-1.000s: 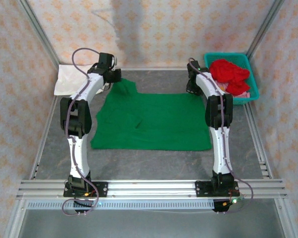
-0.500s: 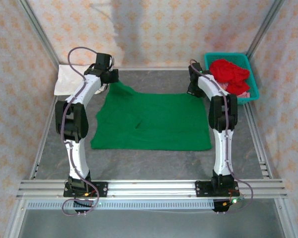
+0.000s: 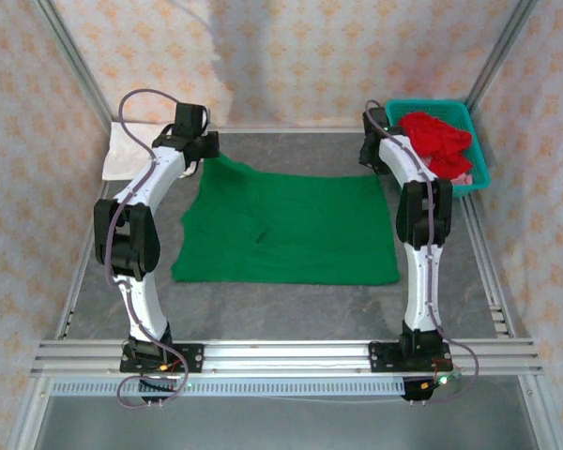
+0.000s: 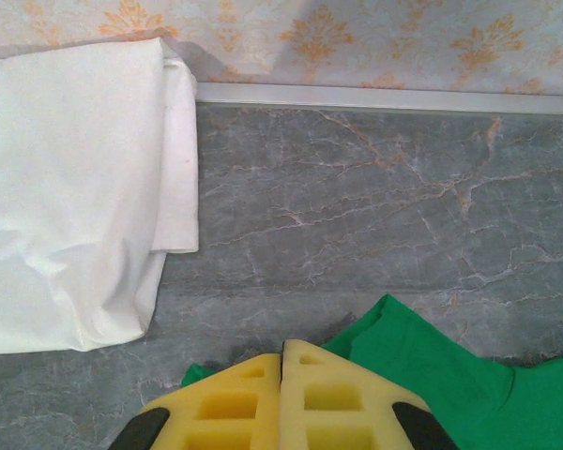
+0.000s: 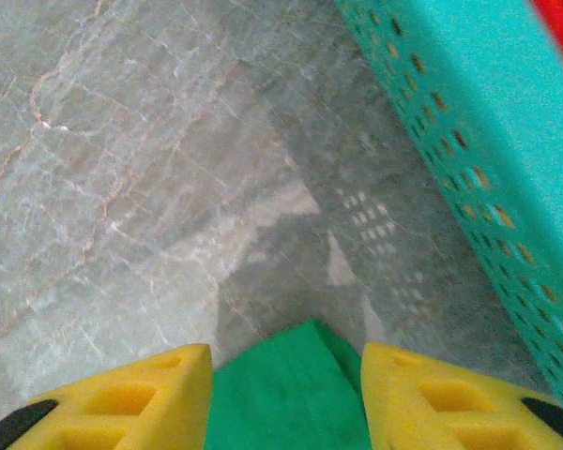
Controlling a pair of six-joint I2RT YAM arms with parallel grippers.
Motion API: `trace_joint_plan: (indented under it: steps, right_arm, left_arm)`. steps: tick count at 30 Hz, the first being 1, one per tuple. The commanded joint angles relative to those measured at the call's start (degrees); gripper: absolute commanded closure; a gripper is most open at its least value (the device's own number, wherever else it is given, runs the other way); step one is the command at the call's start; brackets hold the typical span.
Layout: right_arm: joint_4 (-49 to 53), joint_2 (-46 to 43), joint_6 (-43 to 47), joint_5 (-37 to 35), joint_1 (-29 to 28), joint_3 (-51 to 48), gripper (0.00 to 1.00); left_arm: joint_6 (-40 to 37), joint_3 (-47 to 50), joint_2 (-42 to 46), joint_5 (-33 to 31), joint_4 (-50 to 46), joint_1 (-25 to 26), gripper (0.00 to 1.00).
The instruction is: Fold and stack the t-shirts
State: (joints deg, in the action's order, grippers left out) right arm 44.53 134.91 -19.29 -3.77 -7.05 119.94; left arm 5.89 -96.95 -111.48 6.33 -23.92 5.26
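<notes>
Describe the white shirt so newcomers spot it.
On the table, find the far left corner by the back wall. The white t-shirt lies folded there. It's the only white cloth: the green t-shirt is spread mid-table, the red one sits in the teal basket.

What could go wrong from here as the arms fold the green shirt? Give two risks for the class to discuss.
1. The right gripper is open around one corner of the green t-shirt, while the left gripper looks shut on the other corner. A lift now might skew the cloth.
2. The teal basket sits close beside the right gripper, so a sideways swing could knock it.
</notes>
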Motion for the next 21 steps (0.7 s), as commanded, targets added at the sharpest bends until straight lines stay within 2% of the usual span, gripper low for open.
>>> trace_joint_plan:
  steps: [1, 11, 17, 21]
  right_arm:
    - [5.2, 4.0, -0.3, -1.6, 0.3, 3.8, 0.54]
    - [7.6, 8.7, -1.3, 0.9, 0.0, 6.8, 0.48]
    - [8.5, 9.9, -1.9, 3.6, -0.2, 6.8, 0.59]
    - [9.0, 10.1, -2.3, 4.2, -0.3, 7.1, 0.59]
  left_arm:
    - [-1.0, -0.5, 0.2, -2.6, 0.5, -0.4, 1.00]
    - [-0.6, -0.4, -1.0, -2.4, 1.3, -1.3, 1.00]
    - [0.2, -0.3, -2.0, -2.1, 1.6, -1.7, 1.00]
    - [0.5, -0.2, -2.0, -1.9, 1.6, -1.9, 1.00]
